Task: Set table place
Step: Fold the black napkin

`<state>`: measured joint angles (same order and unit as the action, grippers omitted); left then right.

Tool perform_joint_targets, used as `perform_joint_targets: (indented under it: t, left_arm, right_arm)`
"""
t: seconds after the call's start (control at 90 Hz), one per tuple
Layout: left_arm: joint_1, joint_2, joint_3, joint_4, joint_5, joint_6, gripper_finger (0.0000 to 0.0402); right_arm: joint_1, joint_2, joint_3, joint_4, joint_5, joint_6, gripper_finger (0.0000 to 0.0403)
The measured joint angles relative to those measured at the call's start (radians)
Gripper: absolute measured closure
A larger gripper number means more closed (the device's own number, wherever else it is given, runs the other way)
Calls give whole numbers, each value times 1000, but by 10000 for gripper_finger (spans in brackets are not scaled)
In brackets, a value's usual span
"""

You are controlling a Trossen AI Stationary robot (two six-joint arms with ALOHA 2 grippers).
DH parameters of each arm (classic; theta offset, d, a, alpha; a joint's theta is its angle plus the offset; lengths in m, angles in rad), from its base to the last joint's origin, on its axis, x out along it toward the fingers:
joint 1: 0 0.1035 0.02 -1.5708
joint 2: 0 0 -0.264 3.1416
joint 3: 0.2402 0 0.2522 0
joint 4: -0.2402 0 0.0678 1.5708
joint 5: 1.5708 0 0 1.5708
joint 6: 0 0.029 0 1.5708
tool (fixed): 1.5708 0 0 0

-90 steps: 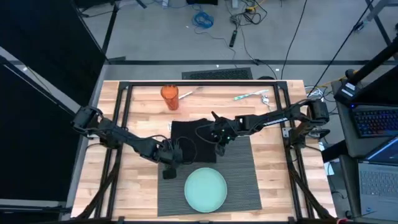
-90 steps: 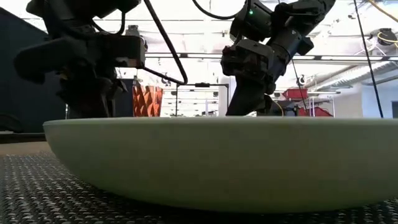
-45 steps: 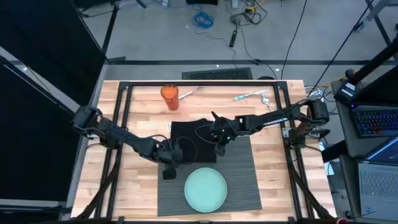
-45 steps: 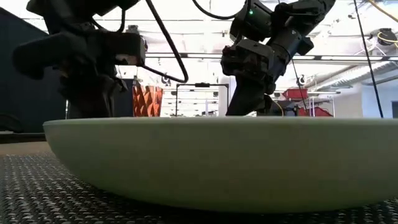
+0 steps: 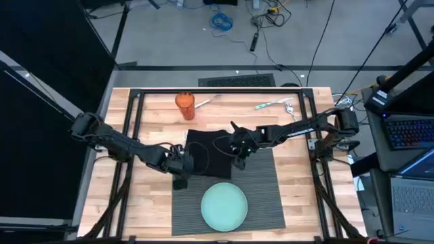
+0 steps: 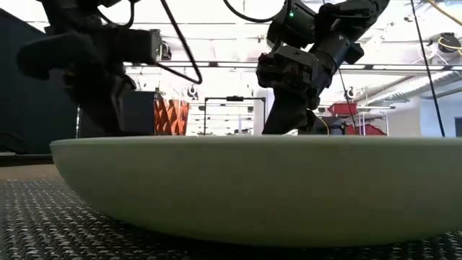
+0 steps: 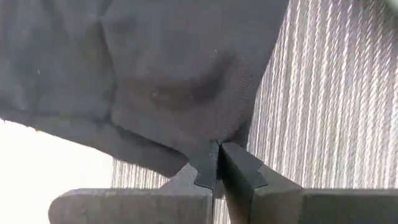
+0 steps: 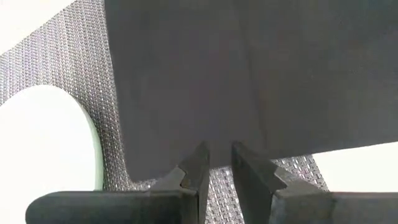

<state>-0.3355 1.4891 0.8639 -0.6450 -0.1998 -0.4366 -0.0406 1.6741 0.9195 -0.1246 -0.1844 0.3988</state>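
Note:
The black napkin (image 5: 211, 152) lies on the far part of the dark grey ribbed placemat (image 5: 261, 186), on the wooden table (image 5: 305, 196). The pale teal plate (image 5: 224, 207) sits on the placemat's near half. My left gripper (image 5: 182, 167) is shut at the napkin's near-left corner. My right gripper (image 5: 239, 159) is open at the napkin's right edge. The low view shows both grippers above the plate's rim (image 6: 253, 144), and the plate hides the napkin there. My left gripper pinches a bunched fold at the napkin's near-left corner (image 7: 210, 132) between its two fingers. The cloth puckers and rises toward the fingertips (image 7: 206, 163), while the rest lies on the placemat (image 7: 323, 93). My right gripper holds nothing at the napkin's edge (image 8: 219, 144), its two fingertips (image 8: 198, 163) apart. It comes in slanting down from the table's right side. The cloth spreads flat away from the fingers over the placemat (image 8: 74, 56).
An orange cup (image 5: 185, 106) stands at the far left of the table. Cutlery (image 5: 274, 104) lies at the far right. The black frame rails (image 5: 224, 92) run round the tabletop. Bare wood shows left and right of the placemat.
My left gripper has risen a little and gone toward the table's left edge, still shut on the napkin's corner, which comes up with it. My right gripper has kept still.

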Motion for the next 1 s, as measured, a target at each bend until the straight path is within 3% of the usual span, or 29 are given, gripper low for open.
perform_joint_targets:
  t: [0.5, 0.811, 1.0]
  left_arm:
    - [10, 13, 0, -18, 35, -83, 395]
    - [33, 14, 0, -105, 15, -88, 312]
    - [36, 14, 0, -112, -12, -191, 263]
  right_arm:
    - [0, 0, 0, -1, -3, -4, 351]
    - [0, 0, 0, -19, -5, -2, 351]
    - [0, 0, 0, -24, -21, 0, 350]
